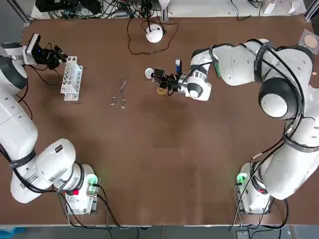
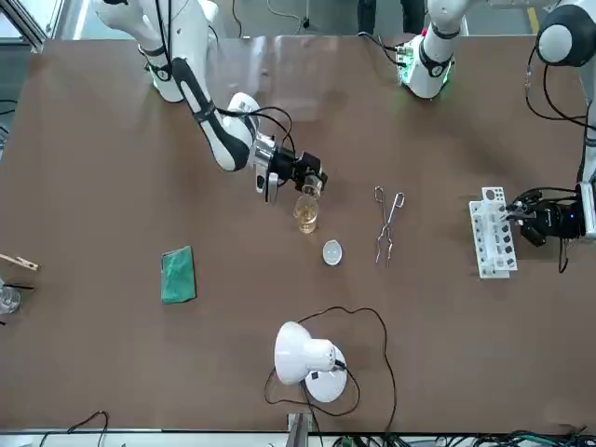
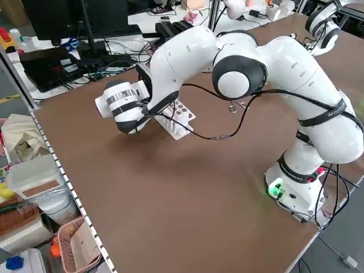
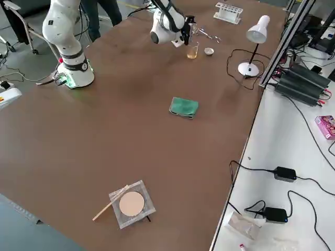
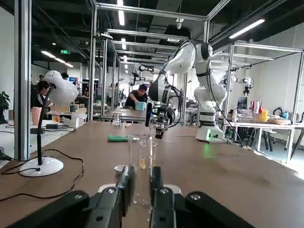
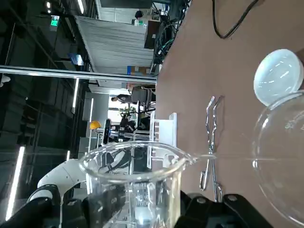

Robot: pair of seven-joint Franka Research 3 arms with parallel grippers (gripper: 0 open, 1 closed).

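Note:
My right gripper (image 1: 160, 79) hangs near the table's middle back, shut on a small clear beaker (image 6: 135, 183) held on its side. Just below it stands a glass beaker (image 1: 162, 90) with amber liquid (image 2: 307, 217). A white dish (image 1: 149, 73) lies just beyond that beaker, and metal tongs (image 1: 119, 90) lie to its left. My left gripper (image 1: 59, 55) is at the far left, against a white test tube rack (image 1: 71, 78). Its fingers (image 5: 126, 190) are shut on a thin glass test tube (image 5: 135, 161) above the rack.
A white desk lamp (image 1: 154, 34) with a looping black cable stands at the back centre. A green cloth (image 2: 177, 275) lies on the robot's right half. A wire gauze with a round disc (image 4: 131, 204) and a wooden stick sit at the far right edge.

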